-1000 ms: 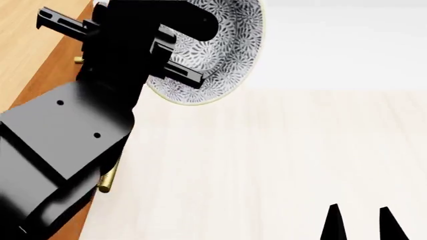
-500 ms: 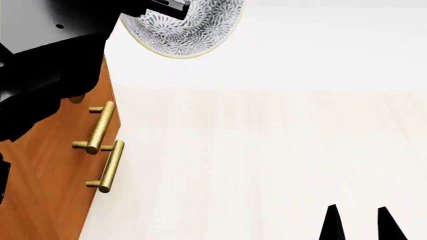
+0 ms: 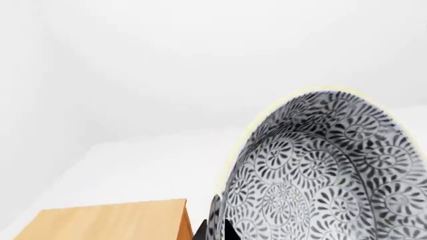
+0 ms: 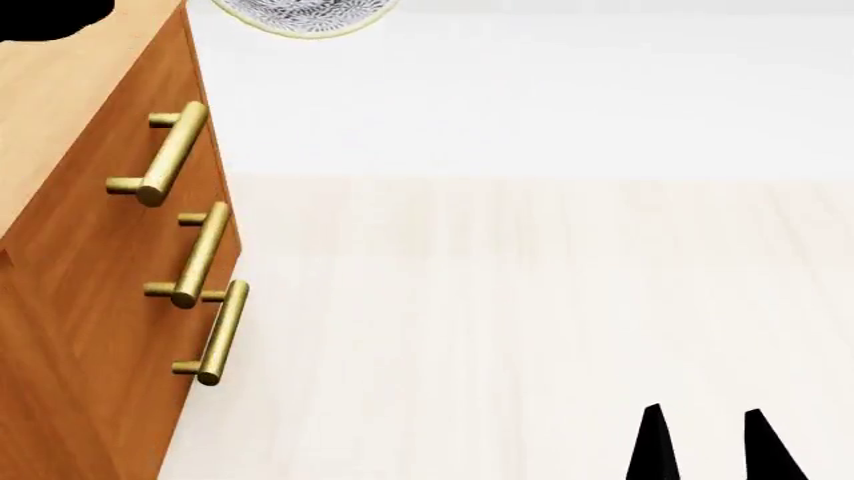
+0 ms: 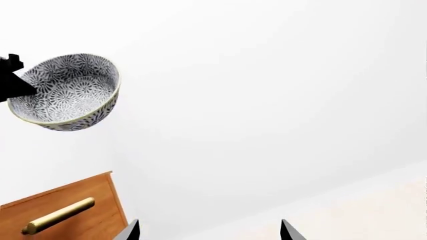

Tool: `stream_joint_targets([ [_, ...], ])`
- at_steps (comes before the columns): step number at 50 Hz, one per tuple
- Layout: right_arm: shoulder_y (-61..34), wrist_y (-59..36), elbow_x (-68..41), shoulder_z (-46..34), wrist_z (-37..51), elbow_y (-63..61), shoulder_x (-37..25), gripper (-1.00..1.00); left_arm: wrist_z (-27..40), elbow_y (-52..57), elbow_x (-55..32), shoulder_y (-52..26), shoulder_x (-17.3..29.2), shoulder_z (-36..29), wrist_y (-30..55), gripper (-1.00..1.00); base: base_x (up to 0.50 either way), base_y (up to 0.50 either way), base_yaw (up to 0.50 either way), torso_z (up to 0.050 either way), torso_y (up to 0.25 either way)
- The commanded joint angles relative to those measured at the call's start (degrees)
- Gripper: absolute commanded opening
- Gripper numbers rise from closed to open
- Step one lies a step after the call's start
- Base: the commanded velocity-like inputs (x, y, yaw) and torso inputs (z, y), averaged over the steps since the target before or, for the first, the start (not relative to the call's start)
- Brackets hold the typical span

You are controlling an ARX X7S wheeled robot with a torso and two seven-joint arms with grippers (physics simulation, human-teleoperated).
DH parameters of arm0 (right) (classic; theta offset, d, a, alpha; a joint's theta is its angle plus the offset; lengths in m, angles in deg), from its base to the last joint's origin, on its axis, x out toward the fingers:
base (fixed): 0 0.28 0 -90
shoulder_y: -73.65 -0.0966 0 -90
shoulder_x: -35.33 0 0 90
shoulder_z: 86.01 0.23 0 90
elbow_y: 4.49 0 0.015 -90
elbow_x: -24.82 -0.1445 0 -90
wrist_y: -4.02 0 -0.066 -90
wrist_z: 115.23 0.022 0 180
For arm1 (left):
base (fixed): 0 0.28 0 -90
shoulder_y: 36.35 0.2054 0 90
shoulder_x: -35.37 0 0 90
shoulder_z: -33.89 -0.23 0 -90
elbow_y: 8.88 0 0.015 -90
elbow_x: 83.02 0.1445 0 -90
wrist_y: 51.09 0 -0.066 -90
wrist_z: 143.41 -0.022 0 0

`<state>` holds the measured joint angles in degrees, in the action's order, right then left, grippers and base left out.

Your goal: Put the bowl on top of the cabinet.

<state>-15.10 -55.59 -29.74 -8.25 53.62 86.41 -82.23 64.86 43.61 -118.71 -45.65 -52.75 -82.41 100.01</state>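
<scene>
**One bowl held high above the cabinet**

Left wrist view: one bowl (image 3: 327, 170), deep and round, fills much of the frame, its dense dark grey floral swirls running to a pale rim. A black finger (image 3: 223, 229) of the left gripper presses at its wall, so the claw is clamped on the bowl. One corner of the cabinet (image 3: 113, 220) shows lower, its top smooth light wood.

Head view: the cabinet's orange-brown front carries three brass bar handles (image 4: 200, 255), cylindrical and glossy. Only the bowl's lower edge shows, above and just past the cabinet's top corner. Beyond the cabinet lies a pale wood-grain floor (image 4: 534, 320). Two black pointed tips of the right gripper (image 4: 705, 445) stand apart, holding nothing.

Right wrist view: the bowl hangs tilted, well above the cabinet, with one brass handle visible.
</scene>
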Motion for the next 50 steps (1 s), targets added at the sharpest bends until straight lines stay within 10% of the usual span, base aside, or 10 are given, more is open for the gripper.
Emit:
stream_joint_targets([
  [1,-2.88,-1.67,0.94,-0.71,0.76,3.01,0.74,1.0,-8.35,-24.0,0.39,-9.51,-0.98,2.31,-10.03,-1.0,0.0,0.0,0.0,0.0,0.0],
  [8,-3.5,-2.09,0.01,-0.3,0.59,4.2,0.66,1.0,-11.78,-37.37,-3.14,-14.22,-1.81,-2.19,-17.53,-1.0,0.0,0.0,0.0,0.0,0.001],
  [32,-5.05,-1.89,2.45,-0.11,2.17,6.61,1.4,1.0,-14.6,-37.47,29.9,-12.67,0.9,40.6,-13.56,-1.0,0.0,0.0,0.0,0.0,0.0],
  [50,-5.4,-2.05,2.97,-0.19,2.43,7.06,1.67,1.0,-11.34,-37.47,34.49,-11.64,3.34,51.66,-12.27,-1.0,0.0,0.0,0.0,0.0,0.001],
])
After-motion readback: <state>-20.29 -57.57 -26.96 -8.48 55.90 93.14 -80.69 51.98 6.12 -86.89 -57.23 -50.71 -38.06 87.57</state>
